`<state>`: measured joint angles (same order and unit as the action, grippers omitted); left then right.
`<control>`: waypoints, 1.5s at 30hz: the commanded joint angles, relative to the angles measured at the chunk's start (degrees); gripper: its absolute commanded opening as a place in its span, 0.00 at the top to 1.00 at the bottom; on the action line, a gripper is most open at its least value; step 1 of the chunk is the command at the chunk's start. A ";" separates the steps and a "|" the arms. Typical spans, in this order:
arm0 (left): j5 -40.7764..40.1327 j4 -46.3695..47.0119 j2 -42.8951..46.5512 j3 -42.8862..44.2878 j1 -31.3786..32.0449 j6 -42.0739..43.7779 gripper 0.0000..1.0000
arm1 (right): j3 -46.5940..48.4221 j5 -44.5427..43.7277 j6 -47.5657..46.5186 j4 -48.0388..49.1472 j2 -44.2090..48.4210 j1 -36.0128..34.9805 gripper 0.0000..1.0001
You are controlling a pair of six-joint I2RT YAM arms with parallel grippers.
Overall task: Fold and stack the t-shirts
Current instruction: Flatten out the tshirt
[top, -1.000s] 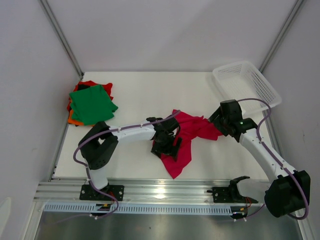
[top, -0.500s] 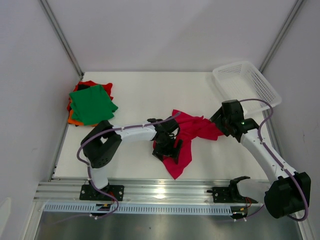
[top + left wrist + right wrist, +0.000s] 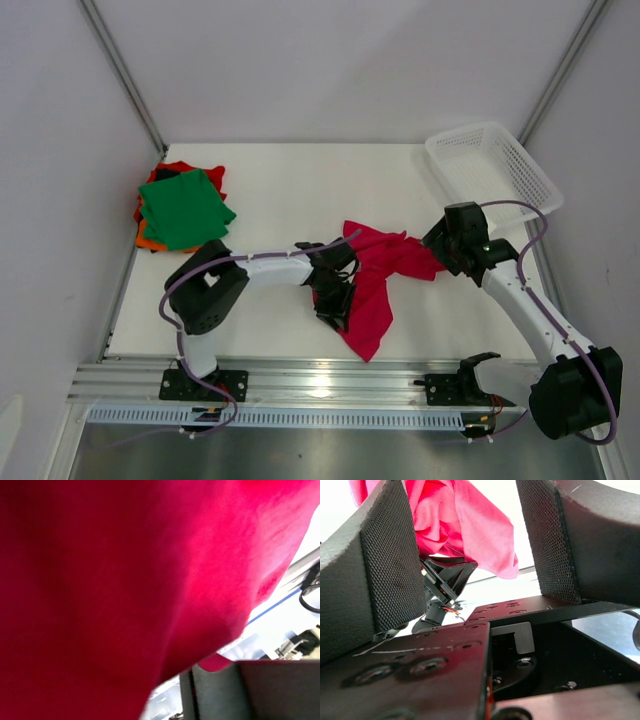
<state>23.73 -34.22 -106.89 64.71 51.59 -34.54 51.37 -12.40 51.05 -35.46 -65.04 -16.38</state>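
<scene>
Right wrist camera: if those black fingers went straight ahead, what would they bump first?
Probably the crumpled crimson-red cloth t-shirt, showing straight ahead between the open fingers; its distance is unclear.

Plain white walls, white table, metal corner posts, aluminium rail along near edge, even light

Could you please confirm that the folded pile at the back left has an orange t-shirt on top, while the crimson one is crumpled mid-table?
Not quite: a green t-shirt is on top there, not an orange one, as the top external view shows. The crimson t-shirt is indeed crumpled mid-table.
</scene>
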 commanded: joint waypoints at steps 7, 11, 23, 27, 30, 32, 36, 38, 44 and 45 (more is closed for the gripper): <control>3.52 2.32 -1.92 -1.25 0.17 0.09 0.76 | -0.66 -0.16 0.90 0.57 0.96 0.21 0.32; 1.33 -0.23 -1.48 0.59 0.09 1.23 0.87 | -0.84 -0.25 0.63 1.10 0.70 0.30 0.34; -0.69 -4.97 0.36 3.76 -0.79 3.25 0.99 | -1.98 0.19 0.55 2.50 -0.09 0.21 0.38; -4.38 -10.42 5.09 8.14 -2.11 4.75 0.99 | -2.24 0.36 0.72 3.03 -0.88 0.21 0.38; -7.54 -16.04 8.18 15.42 -3.43 5.89 0.99 | -2.42 0.80 0.98 3.56 -1.67 0.04 0.39; -10.70 -20.44 9.76 20.42 -4.48 7.12 0.99 | -2.51 0.89 1.34 4.08 -2.28 -0.32 0.39; -16.33 -27.56 11.35 26.60 -6.76 9.32 0.99 | -2.60 0.80 1.69 4.61 -2.99 -0.84 0.39; -19.57 -30.80 12.41 28.79 -8.95 10.37 0.99 | -2.51 0.63 1.78 4.79 -3.25 -0.93 0.39; -27.58 -35.21 17.84 29.16 -19.22 11.34 1.00 | -2.07 0.63 2.04 5.40 -4.31 -1.20 0.39; -30.81 -36.87 18.55 29.51 -20.73 11.34 0.99 | -1.98 0.63 2.13 5.67 -4.48 -1.20 0.39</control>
<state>1.98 -64.77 -92.25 92.38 35.86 -24.88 48.97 -11.53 52.47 -31.51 -69.12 -17.19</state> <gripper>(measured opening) 0.008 0.610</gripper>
